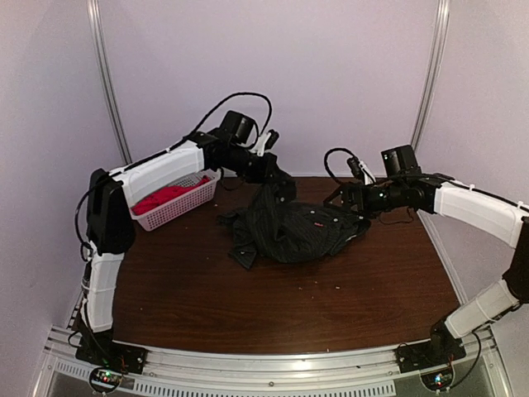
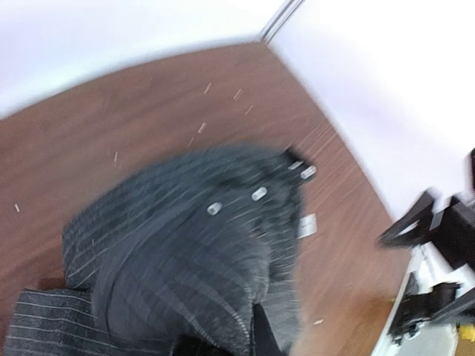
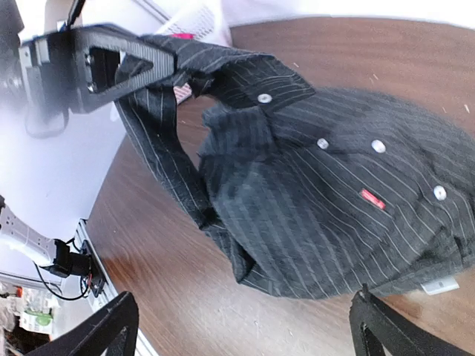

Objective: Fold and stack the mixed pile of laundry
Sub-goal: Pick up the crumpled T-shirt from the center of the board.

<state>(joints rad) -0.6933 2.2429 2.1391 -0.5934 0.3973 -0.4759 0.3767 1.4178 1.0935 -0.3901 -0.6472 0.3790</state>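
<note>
Left pincer point(image 1: 283, 188) — pressed together on a fold of the pinstriped shirt point(image 1: 289, 231), holding that edge up off the desk point(image 1: 248, 306). The rest of the garment hangs from the pinch as a narrow strip. Below that it slumps into a crumpled heap that reaches out toward the right pincer point(image 1: 351, 198).

Right pincer — spread wide, holding nothing, just beside the heap, with cloth lying under its fingers.

Red-pink T-shirt point(image 1: 165, 197) — bunched inside the white lattice basket point(image 1: 178, 211), on the outer side of the left pincer and well apart from the right one.

Handling, as judged:
- The shirt looks like a light, thin woven cloth: limp, matte, unlikely to slip from a pinch, and not fragile.
- Only the banded edges and the button strip seem to have any body.
- A single hold just ropes the cloth. A second hold on a seam corner or hem edge, away from the first, would be needed to spread it flat.
- The buttons point(image 3: 378, 146) are small, pale, hard discs and best kept out of the pinch.
- A small red label point(image 3: 372, 199) sits on the front panel.
- The T-shirt looks plain and soft, and probably stretchier.
</note>
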